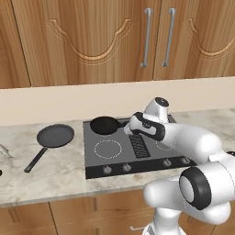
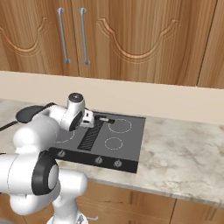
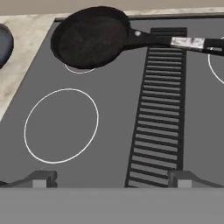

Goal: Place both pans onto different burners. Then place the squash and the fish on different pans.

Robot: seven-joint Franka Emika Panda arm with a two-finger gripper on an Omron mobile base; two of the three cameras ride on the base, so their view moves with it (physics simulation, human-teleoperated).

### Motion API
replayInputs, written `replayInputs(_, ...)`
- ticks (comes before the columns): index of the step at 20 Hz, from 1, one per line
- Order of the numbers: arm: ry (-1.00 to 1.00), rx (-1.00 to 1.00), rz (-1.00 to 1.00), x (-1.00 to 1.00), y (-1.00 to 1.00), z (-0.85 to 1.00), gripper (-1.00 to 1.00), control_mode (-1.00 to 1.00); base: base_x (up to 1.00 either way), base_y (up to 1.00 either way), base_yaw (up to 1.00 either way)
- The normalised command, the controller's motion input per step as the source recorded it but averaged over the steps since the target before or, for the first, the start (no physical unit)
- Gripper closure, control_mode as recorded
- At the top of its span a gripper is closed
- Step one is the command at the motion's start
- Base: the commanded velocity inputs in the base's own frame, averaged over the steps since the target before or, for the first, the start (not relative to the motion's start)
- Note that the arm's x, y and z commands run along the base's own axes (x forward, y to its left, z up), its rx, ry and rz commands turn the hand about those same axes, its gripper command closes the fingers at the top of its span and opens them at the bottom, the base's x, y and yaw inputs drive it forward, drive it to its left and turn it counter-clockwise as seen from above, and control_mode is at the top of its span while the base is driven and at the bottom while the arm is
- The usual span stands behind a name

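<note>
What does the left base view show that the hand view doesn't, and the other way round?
Left base view: the fish at the counter's left edge, the whole wider pan on the counter, the cooktop knobs and the cabinet doors.
Hand view: the open pincer and the silvery patch on the smaller pan's handle.
Both: the smaller pan over a rear burner, the bare front-left burner and the vent strip.
</note>
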Motion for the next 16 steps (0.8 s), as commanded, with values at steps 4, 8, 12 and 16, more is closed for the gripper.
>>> replayInputs(4,0.0,0.0,0.0,0.0,0.0,0.0,-1.0,1.0,-0.51,0.12,0.02)
replayInputs(8,0.0,0.0,0.0,0.0,0.0,0.0,-1.0,1.0,-0.5,0.06,0.0)
replayInputs(12,0.0,0.0,0.0,0.0,0.0,0.0,-1.0,1.0,-0.01,0.1,0.0)
replayInputs(16,0.0,0.0,0.0,0.0,0.0,0.0,-1.0,1.0,0.08,0.64,0.0)
